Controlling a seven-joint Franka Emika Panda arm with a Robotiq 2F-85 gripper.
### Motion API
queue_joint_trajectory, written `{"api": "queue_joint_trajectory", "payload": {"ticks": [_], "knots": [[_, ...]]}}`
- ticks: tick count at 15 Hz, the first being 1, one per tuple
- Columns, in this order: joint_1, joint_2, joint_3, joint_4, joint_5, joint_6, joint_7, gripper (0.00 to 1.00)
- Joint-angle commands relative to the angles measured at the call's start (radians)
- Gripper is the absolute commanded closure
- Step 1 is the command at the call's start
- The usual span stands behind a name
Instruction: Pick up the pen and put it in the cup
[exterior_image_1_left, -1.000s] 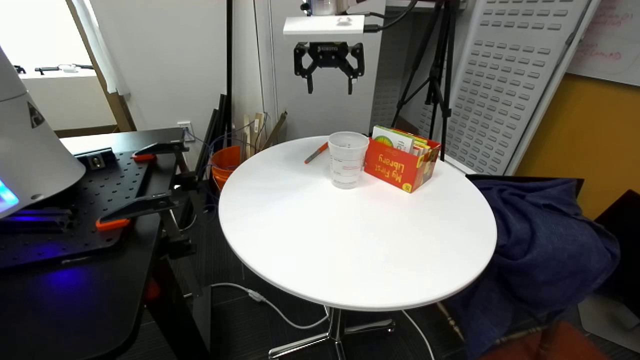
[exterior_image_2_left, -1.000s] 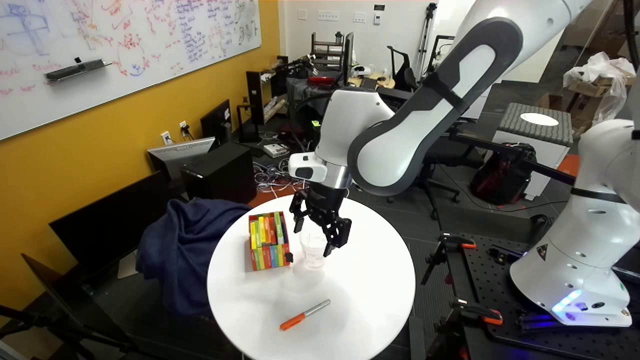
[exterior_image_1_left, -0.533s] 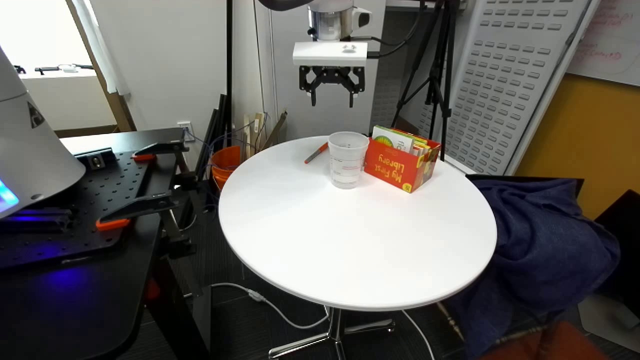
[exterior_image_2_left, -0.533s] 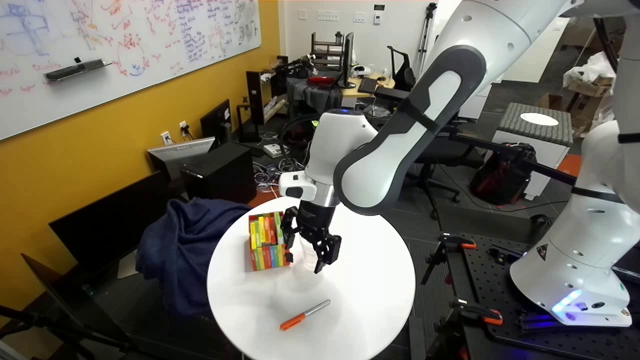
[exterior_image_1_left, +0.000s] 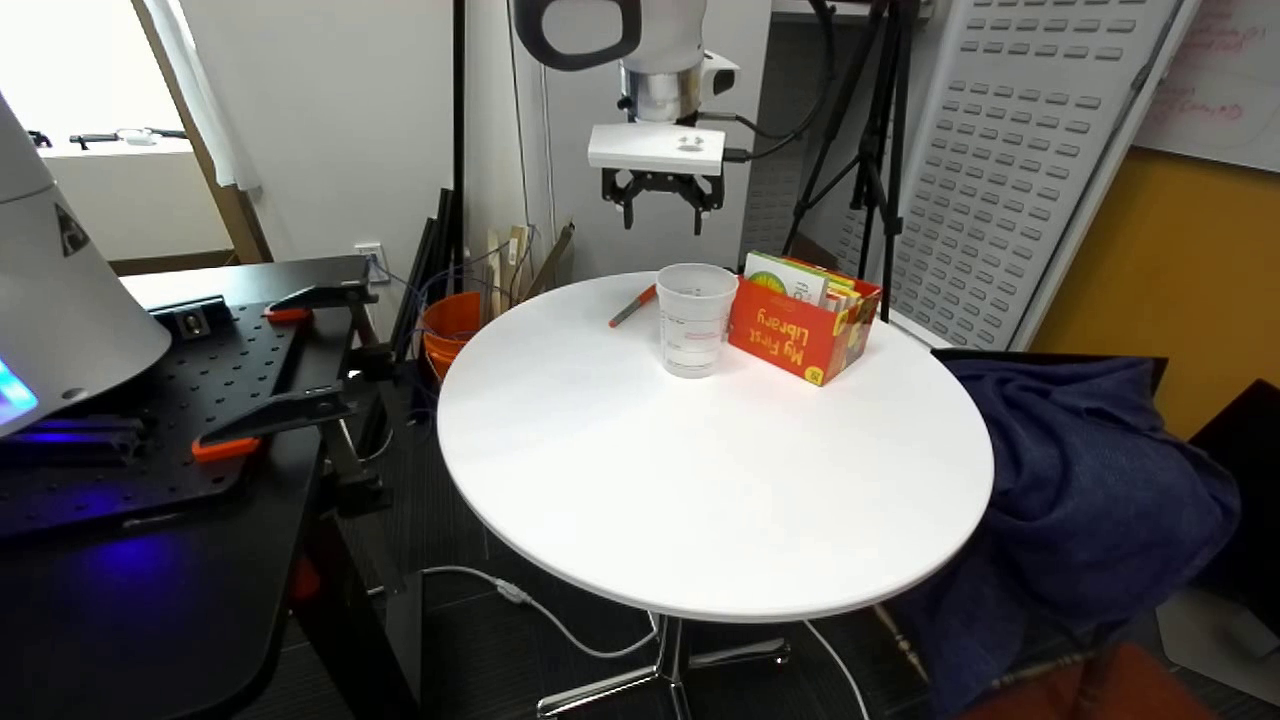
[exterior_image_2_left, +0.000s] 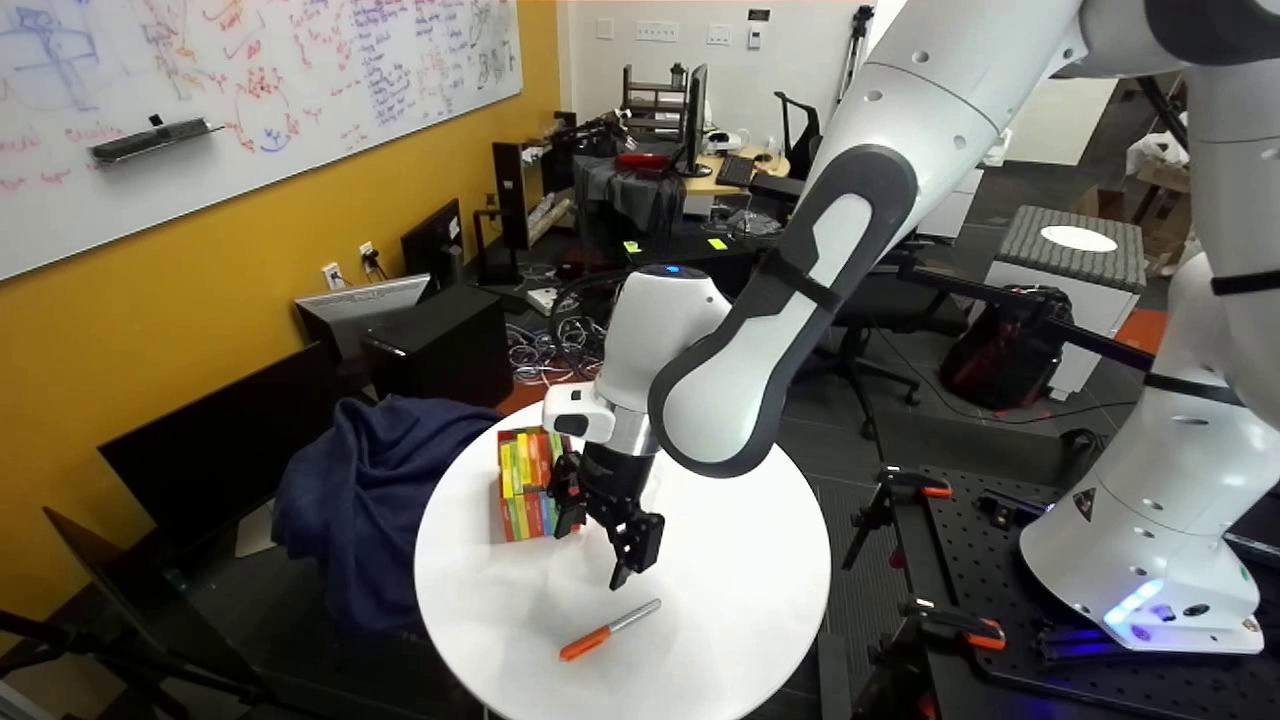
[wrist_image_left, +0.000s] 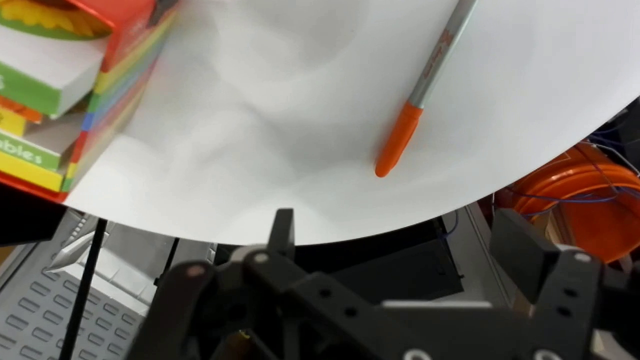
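The pen, orange-capped with a grey barrel, lies on the round white table in both exterior views (exterior_image_1_left: 633, 306) (exterior_image_2_left: 612, 628). In the wrist view the pen (wrist_image_left: 417, 95) points its orange end toward the jaws. The clear cup (exterior_image_1_left: 692, 325) stands upright on the table beside the pen; in the opposite exterior view the arm mostly hides it, and I cannot make it out in the wrist view. My gripper (exterior_image_1_left: 662, 225) (exterior_image_2_left: 590, 553) is open and empty, pointing down above the table. In the wrist view its fingers (wrist_image_left: 393, 220) are wide apart, with the pen ahead of them.
A red and yellow cardboard box of small books (exterior_image_1_left: 785, 335) (exterior_image_2_left: 525, 490) (wrist_image_left: 125, 65) stands close to the cup. An orange bucket (exterior_image_1_left: 455, 318) (wrist_image_left: 595, 220) is on the floor beyond the table's edge. A blue cloth (exterior_image_1_left: 1080, 500) (exterior_image_2_left: 380, 500) hangs beside the table.
My gripper has moved down toward the table and closer to the pen's side, staying open. The pen, cup and box have not moved.
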Motion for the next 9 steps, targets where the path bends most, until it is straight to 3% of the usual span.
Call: {"api": "queue_joint_trajectory", "payload": {"ticks": [1,9], "knots": [[-0.032,0.073,0.047,0.04,-0.029,0.044,0.055,0.0],[-0.023,0.206,0.045,0.121,-0.144,0.06,0.179,0.0]]}}
